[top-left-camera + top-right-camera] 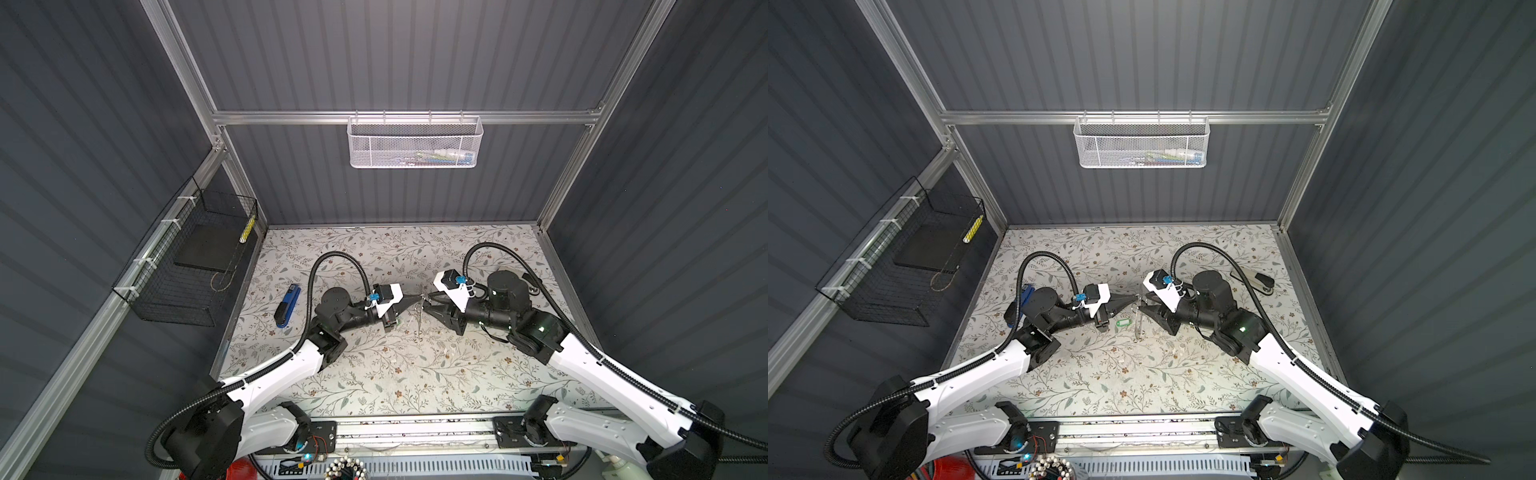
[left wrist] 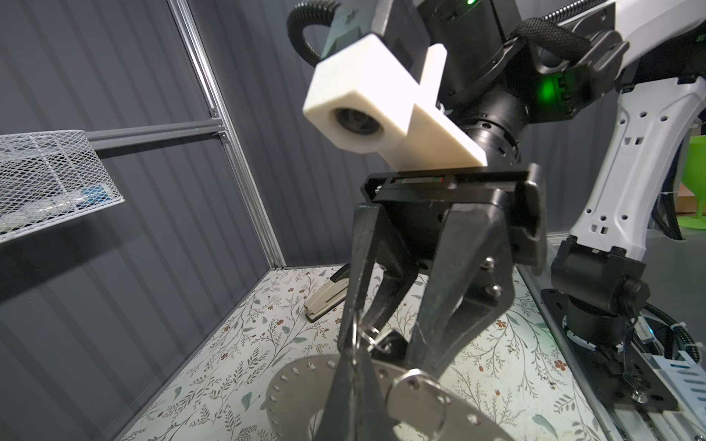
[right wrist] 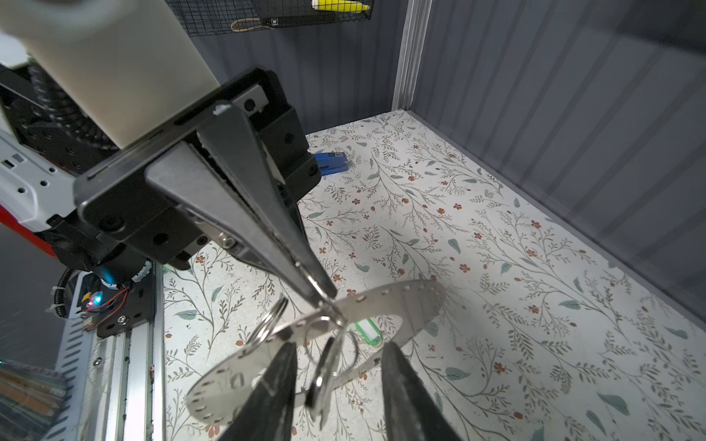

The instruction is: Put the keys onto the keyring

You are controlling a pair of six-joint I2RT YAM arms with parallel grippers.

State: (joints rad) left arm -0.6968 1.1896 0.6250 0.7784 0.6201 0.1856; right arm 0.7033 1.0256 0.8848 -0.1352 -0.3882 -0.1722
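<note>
The keyring (image 3: 401,305) is up in the air above the middle of the bench (image 1: 395,374), a flat grey metal disc with a wide hole and tiny holes round its rim. In both top views it shows only as a thin edge-on sliver (image 1: 1139,322). The left tool (image 3: 324,301) has its jaws pressed together on the keyring's rim and carries it alone.

At that pinched spot a silver key (image 3: 324,378) hangs on a thin wire loop just below the keyring, and its round head shows close up in the left wrist view (image 2: 416,397). A thicker split ring (image 3: 269,320) sits against the keyring's rim a little further along. Whether either loop actually passes through a rim hole or only rests there is too fine to tell.

The right tool (image 3: 340,349) faces the keyring from the opposite side. Its jaws are spread, one on each side of the hanging key, with a gap showing on both sides, so it grips nothing that I can see.

The green tag (image 1: 1123,322) lies flat on the bench under the keyring, visible through its hole in the right wrist view, and no tool touches it. A blue stapler (image 1: 287,306) lies well off beyond the left arm.

My judgement is that the first key is at or near being hooked on, and the green tag is not yet started.
</note>
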